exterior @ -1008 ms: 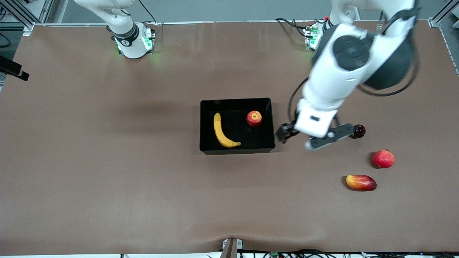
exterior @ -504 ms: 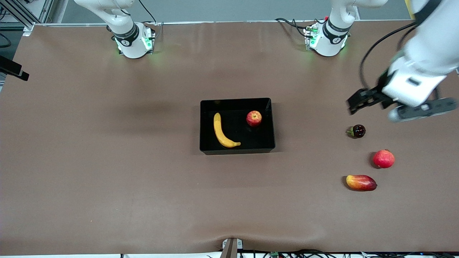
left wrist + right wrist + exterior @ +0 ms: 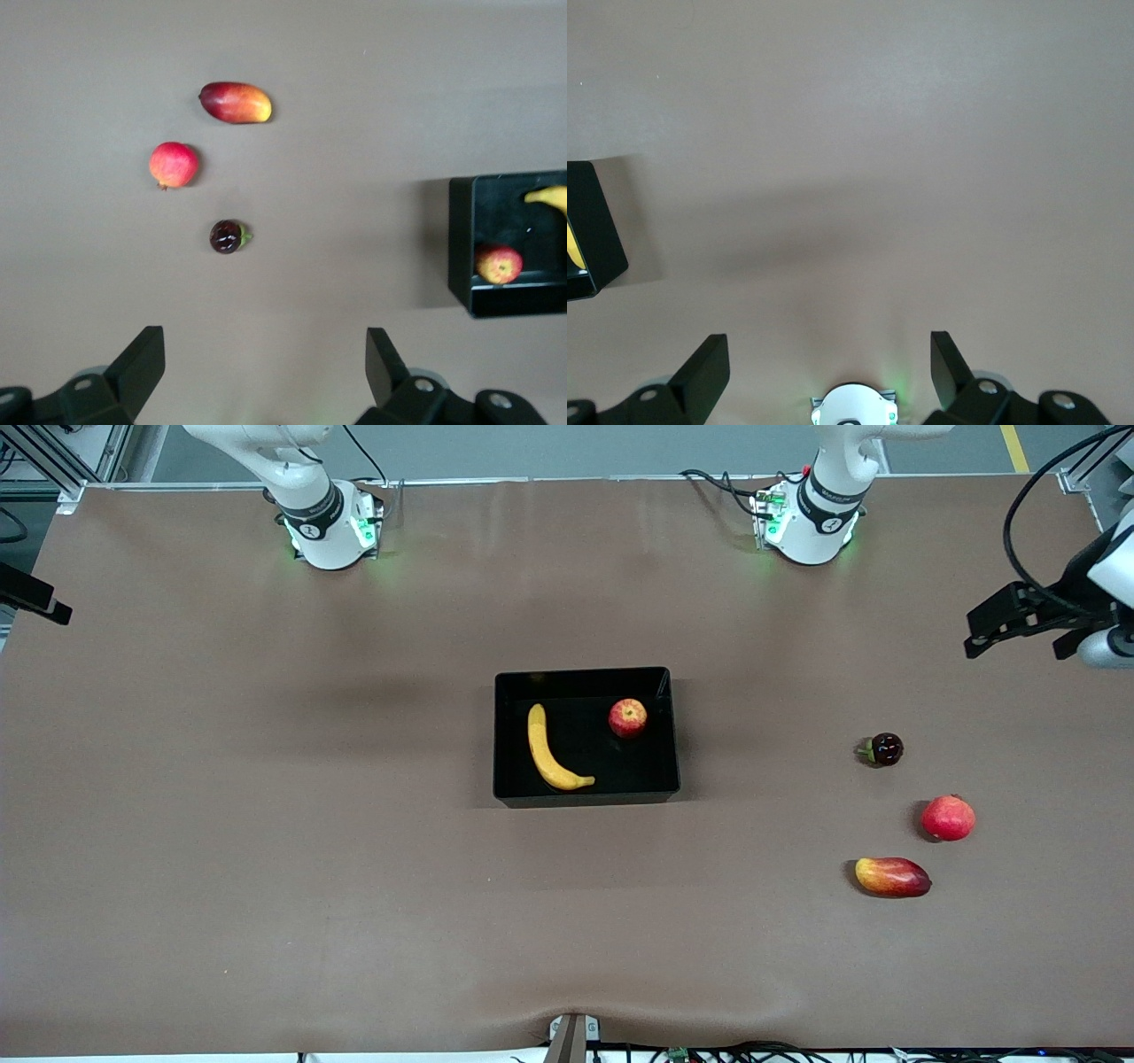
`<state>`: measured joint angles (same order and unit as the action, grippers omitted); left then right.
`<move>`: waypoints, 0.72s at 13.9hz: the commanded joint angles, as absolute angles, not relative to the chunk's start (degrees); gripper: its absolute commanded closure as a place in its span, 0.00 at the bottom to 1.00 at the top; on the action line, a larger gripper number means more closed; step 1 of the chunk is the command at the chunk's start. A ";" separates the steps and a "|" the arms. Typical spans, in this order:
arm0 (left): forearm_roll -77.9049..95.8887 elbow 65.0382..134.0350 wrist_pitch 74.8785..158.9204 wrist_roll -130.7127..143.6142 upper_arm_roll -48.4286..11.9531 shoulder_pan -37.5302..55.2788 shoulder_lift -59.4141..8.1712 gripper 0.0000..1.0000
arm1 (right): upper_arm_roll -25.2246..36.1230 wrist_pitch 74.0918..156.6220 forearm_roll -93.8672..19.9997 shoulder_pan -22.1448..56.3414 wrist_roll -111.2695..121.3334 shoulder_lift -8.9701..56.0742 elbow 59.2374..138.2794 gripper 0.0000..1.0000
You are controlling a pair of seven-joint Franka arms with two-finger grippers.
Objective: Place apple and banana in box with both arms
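The box [image 3: 586, 798] sits at the table's middle. The banana [image 3: 551, 751] lies in it toward the right arm's end, and the apple [image 3: 627, 717] sits in it toward the left arm's end. My left gripper [image 3: 1016, 638] is open and empty, up over the table's edge at the left arm's end. The left wrist view shows its open gripper [image 3: 263, 367] with the box [image 3: 461, 248], apple [image 3: 499, 264] and banana tip [image 3: 549, 198] far off. My right gripper [image 3: 828, 372] is open and empty above its own base; a box corner [image 3: 594, 239] shows.
Three other fruits lie toward the left arm's end: a small dark round fruit [image 3: 885, 749], a plain red round fruit [image 3: 948, 818] and a red-yellow mango [image 3: 892, 877]. The right arm's base [image 3: 323, 522] and the left arm's base [image 3: 811, 514] stand along the table's back edge.
My left arm has swung from beside the box out to the left arm's end of the table, gripper open. The apple, banana and other fruits have not moved.
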<state>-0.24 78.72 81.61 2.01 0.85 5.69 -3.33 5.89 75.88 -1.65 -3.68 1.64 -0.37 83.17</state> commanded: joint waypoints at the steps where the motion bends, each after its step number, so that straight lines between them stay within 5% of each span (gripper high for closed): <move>1: -0.62 84.28 81.83 0.35 -3.14 0.99 1.14 0.00 | 5.19 75.23 -2.81 -5.01 2.46 0.09 82.27 0.00; 10: -0.97 89.03 82.44 0.18 -3.52 1.05 5.10 0.00 | 5.19 75.23 -2.81 -5.01 2.46 0.09 82.27 0.00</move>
<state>-0.24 87.50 81.84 1.05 -2.89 1.46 3.41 5.89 75.87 -1.65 -3.68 1.65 -0.37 83.17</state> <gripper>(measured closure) 0.000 0.000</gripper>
